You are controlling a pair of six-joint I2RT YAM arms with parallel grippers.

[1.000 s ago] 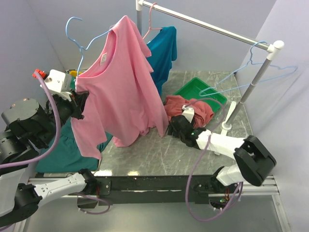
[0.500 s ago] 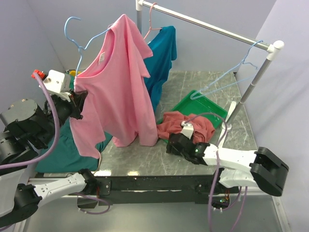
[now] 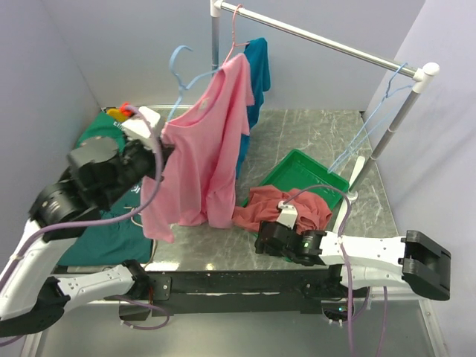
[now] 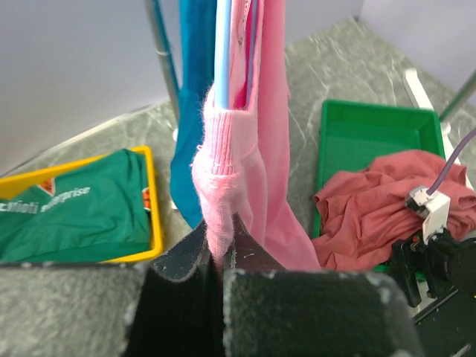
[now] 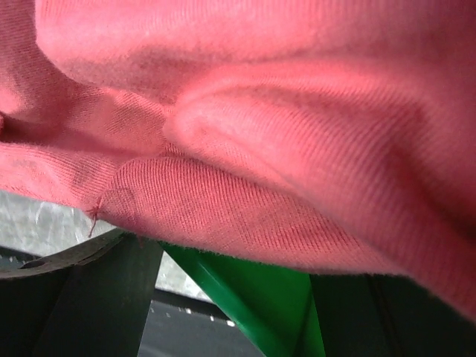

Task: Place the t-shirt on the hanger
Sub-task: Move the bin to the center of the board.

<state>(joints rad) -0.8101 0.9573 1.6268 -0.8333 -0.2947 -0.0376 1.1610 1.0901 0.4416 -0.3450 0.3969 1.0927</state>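
Note:
The bright pink t-shirt [image 3: 212,141] hangs on the light-blue hanger [image 3: 181,59], held up in the air just left of the rack's post. My left gripper [image 3: 165,146] is shut on the shirt's shoulder. In the left wrist view my left gripper [image 4: 222,256] pinches a fold of the t-shirt [image 4: 223,163], and the hanger's wire [image 4: 223,52] runs up inside it. My right gripper [image 3: 266,242] is low near the table's front edge. Its fingers [image 5: 97,297] stand apart, with the green tray's rim [image 5: 260,297] between them and the rose-red garment [image 5: 282,134] above.
A teal-blue shirt [image 3: 255,71] hangs on a pink hanger [image 3: 236,22] from the rack rail [image 3: 320,37]. Light-blue hangers [image 3: 364,126] hang at the rail's right end. The green tray [image 3: 312,167] holds the rose-red garment [image 3: 286,204]. A green shirt [image 4: 74,216] lies in a yellow tray [image 4: 152,201] at left.
My left arm has carried the hanger and t-shirt right, toward the rack's post. My right arm has drawn back to the near edge. The green tray and rose-red garment came with it.

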